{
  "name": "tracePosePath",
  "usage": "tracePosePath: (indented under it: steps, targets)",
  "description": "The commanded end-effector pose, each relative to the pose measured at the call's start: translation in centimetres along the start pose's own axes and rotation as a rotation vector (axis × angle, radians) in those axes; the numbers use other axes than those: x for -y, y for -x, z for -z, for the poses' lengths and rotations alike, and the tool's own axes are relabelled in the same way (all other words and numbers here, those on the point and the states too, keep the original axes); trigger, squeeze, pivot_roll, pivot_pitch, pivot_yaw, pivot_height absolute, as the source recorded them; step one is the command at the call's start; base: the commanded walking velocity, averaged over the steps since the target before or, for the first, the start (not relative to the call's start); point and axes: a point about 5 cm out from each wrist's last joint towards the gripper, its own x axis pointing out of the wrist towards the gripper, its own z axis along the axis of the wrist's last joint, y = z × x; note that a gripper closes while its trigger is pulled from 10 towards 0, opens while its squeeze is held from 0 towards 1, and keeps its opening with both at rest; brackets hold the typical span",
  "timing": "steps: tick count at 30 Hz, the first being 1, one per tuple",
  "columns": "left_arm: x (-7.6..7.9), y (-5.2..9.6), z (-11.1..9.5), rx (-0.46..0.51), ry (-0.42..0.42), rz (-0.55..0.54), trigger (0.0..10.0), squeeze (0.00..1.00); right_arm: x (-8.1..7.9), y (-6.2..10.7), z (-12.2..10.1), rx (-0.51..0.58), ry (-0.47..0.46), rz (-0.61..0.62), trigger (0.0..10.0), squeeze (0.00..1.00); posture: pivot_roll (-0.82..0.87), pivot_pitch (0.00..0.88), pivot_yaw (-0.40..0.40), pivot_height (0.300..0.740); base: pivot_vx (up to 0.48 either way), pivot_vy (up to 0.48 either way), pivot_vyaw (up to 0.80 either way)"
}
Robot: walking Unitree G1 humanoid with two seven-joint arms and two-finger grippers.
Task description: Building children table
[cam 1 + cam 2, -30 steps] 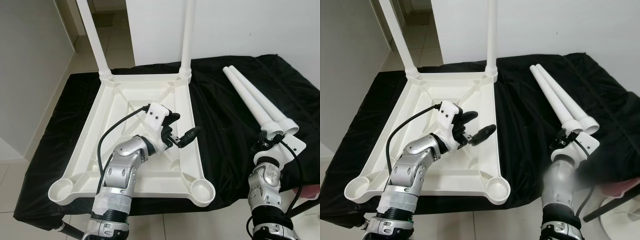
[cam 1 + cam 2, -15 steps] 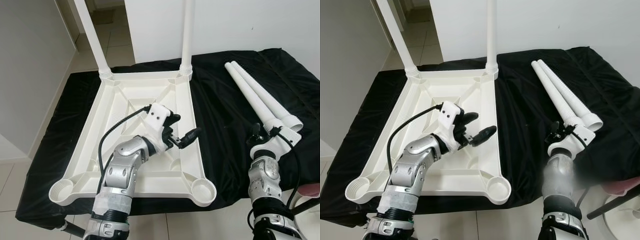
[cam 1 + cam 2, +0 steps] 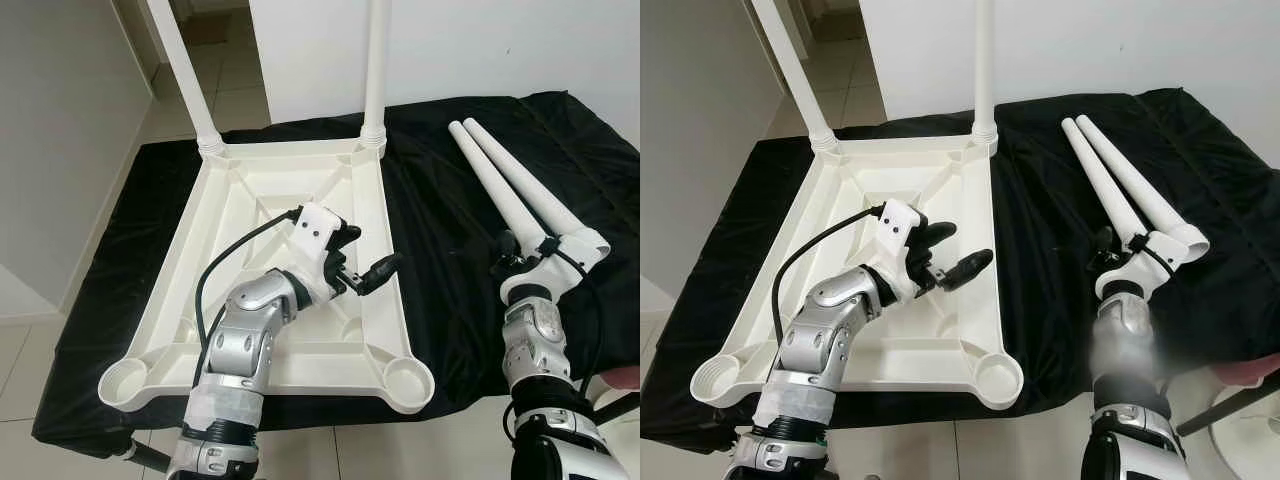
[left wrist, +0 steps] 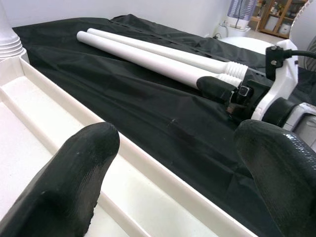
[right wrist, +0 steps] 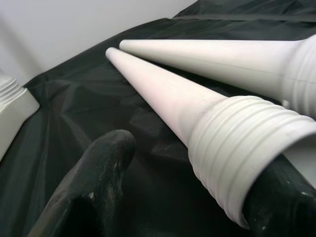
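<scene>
Item: my right gripper, up from a second ago, one finger inside the near loose leg's hollow threaded end, the other outside, not yet clenched; left gripper agape, idle over the upturned tabletop; third leg's pickup looks imminent.
</scene>
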Motion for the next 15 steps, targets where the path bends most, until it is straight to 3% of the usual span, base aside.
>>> tracePosePath:
  steps: [1,2,5,6,15]
  targets:
    - [-0.99,-0.03,0.06,0.0,0.022,-0.254,10.0,0.0,-0.75,-0.3,0.46,-0.045,-0.008,-0.052,8.7,0.0,-0.05,0.072,0.116,0.74,0.0,0.0,0.0]
    - [-0.97,-0.07,0.05,0.001,0.022,-0.253,10.0,0.0,-0.97,-0.46,0.54,-0.063,-0.012,-0.079,4.9,0.0,-0.05,0.071,0.116,0.74,0.0,0.0,0.0]
    - [-0.97,-0.07,0.05,0.001,0.022,-0.253,10.0,0.0,-0.97,-0.46,0.54,-0.063,-0.012,-0.079,4.9,0.0,-0.05,0.071,0.116,0.74,0.0,0.0,0.0]
    - [-0.96,-0.16,-0.02,0.003,0.022,-0.253,10.0,0.0,-1.24,-0.66,0.91,-0.106,-0.01,-0.107,0.0,0.0,-0.04,0.066,0.114,0.74,0.0,0.0,0.0]
    - [-1.02,-0.32,-0.2,0.01,0.022,-0.255,10.0,0.0,-1.48,-0.9,1.36,-0.154,0.017,-0.132,0.0,0.0,-0.05,0.062,0.112,0.74,0.0,0.0,0.0]
